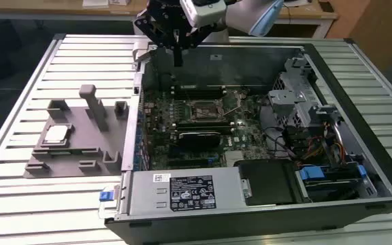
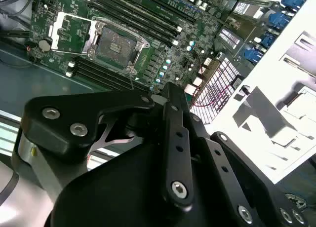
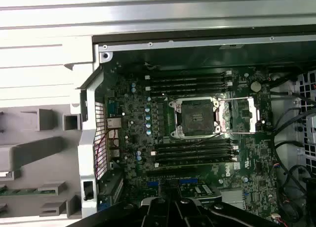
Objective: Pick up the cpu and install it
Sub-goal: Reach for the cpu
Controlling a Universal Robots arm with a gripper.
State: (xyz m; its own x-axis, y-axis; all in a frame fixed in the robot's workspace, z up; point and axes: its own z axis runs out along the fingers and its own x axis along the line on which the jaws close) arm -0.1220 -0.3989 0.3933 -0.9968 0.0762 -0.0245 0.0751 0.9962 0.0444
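Pickup is unstarted: your gripper (image 1: 177,62) hangs over the case's (image 1: 250,57) rear wall, pinched together on nothing, while the cpu (image 1: 56,133) lies on the fixture (image 1: 87,145) at the exterior view's left, well apart, so gripping it calls for spreading first; the socket (image 3: 196,116) stands open.

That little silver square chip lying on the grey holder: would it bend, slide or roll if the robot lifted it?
The cpu looks like a flat, metal-topped square, so it is probably stiff and unlikely to roll. It is small beside the grey fixture, so it is likely light. Its smooth pale top may be slippery.
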